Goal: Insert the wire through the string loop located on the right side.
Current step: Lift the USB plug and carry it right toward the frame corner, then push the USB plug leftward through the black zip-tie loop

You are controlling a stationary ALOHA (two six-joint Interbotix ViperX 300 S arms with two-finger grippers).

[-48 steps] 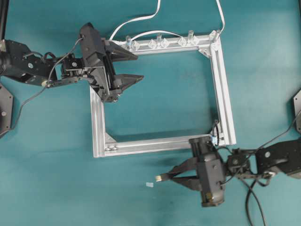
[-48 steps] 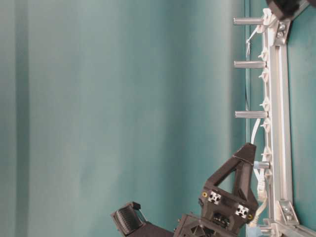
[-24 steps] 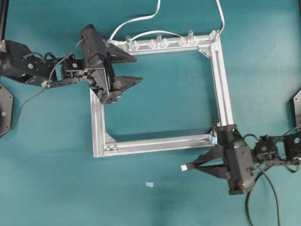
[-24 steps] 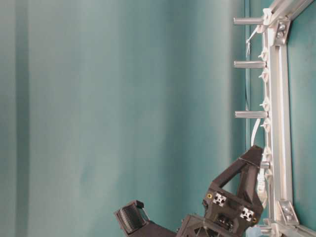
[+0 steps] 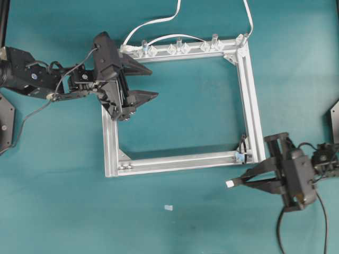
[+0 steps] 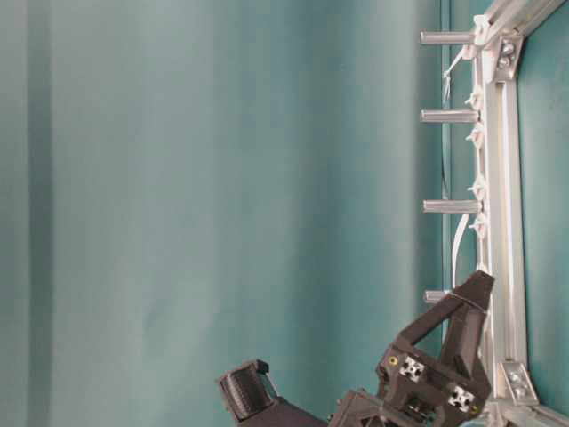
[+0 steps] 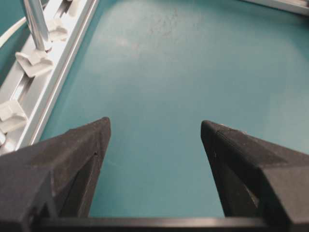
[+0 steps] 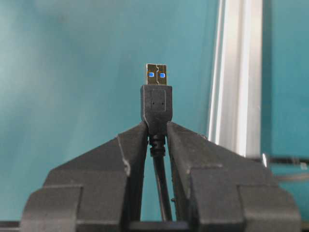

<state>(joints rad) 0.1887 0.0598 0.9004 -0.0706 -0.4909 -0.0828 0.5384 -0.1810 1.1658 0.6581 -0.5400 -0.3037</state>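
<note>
Right gripper (image 5: 239, 182) closed on the plug of the wire (image 8: 156, 107), just outside the lower right corner of the frame (image 5: 253, 111).

The wire is a thin, round black cable; its plug is a small matte black rectangle with a flat gold-coloured metal tip. In the overhead view the plug's long axis lies almost level and its tip points to the left. The string loop (image 5: 242, 145), a thin black thread with a pale blue bit at its base, stands at the frame's corner, near the plug but apart. The frame is ribbed, shiny aluminium on a smooth teal table (image 5: 185, 106). Left gripper (image 5: 153, 83) stands wide open, holding nothing, over the frame's upper left corner.
</note>
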